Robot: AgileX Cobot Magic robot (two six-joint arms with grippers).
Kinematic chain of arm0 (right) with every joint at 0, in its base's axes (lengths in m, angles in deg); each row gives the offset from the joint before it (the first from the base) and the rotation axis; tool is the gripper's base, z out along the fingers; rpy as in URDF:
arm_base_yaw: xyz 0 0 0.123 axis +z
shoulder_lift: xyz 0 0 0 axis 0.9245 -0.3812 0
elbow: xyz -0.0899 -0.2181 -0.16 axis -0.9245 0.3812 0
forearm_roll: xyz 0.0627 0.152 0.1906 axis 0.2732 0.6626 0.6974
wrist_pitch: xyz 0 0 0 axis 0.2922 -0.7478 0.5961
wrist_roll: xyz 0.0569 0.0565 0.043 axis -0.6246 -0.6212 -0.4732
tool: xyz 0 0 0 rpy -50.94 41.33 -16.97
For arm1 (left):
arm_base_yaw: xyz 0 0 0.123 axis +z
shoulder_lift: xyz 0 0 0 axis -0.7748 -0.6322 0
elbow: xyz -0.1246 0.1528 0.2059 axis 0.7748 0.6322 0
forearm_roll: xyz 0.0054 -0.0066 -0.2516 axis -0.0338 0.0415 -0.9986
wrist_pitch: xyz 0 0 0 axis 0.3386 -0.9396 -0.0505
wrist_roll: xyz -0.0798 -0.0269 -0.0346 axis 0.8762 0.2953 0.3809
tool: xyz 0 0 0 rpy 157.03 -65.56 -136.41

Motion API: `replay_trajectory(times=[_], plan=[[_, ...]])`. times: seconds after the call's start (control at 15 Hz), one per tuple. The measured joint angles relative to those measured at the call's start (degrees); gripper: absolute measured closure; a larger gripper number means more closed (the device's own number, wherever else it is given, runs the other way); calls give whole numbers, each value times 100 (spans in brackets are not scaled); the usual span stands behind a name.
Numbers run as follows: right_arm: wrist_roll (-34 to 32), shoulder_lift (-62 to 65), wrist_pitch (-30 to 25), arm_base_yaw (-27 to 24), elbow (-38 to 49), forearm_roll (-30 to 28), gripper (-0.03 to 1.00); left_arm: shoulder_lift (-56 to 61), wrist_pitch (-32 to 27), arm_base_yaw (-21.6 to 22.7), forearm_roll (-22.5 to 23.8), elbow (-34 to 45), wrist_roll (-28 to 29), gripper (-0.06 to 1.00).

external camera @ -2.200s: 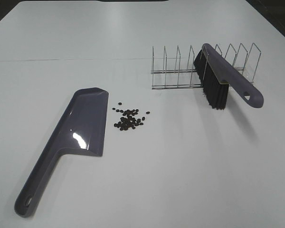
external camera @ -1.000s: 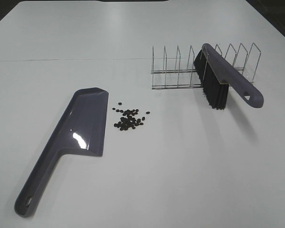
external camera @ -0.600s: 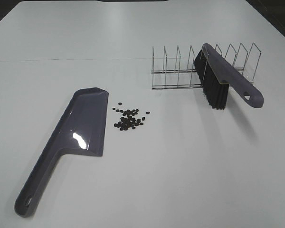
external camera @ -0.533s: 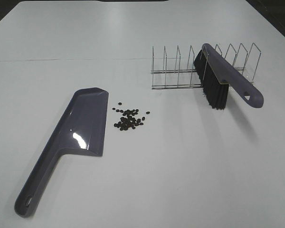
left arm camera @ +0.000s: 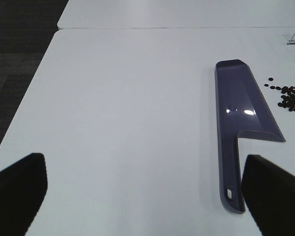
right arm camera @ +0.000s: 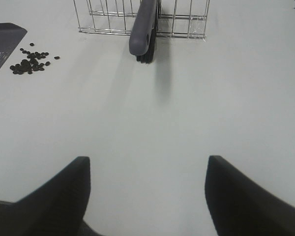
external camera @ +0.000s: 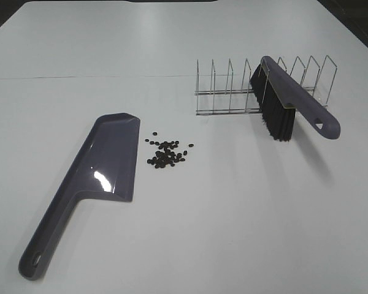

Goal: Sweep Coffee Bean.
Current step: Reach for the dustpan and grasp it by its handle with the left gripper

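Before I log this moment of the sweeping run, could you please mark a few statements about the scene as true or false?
1. The brush rests in the wire rack. True.
2. The coffee beans lie inside the dustpan. False: they lie in a loose scatter on the table, beside the pan's edge.
3. The left hand grips the dustpan's handle. False: it is open and holds nothing, and the dustpan lies apart from it.
4. The right hand is open and empty. True.
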Motion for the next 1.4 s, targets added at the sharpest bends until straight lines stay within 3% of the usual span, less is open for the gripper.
replay_trajectory(times=[1.4], plan=[[0,0,0,0,0,0,35,0,-6,0,23,0,0,-5]])
